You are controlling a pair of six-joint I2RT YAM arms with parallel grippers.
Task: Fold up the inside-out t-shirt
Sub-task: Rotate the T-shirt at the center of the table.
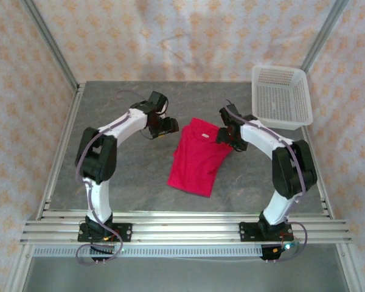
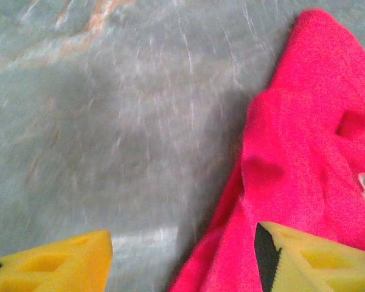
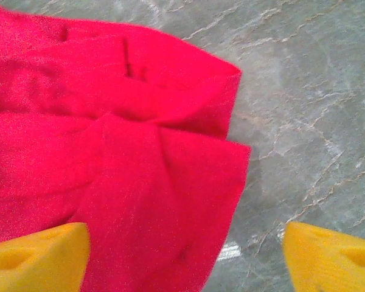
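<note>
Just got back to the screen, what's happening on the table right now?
Both arms are at the red t-shirt, which lies folded into a narrow strip. The left gripper and right gripper are open at its far end, one per side, each straddling a fabric edge without gripping it. The white basket sits apart, far right.

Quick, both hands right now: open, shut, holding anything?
Left hand: open, holding nothing, fingers astride the t-shirt edge.
Right hand: open, holding nothing, over the t-shirt edge.
</note>
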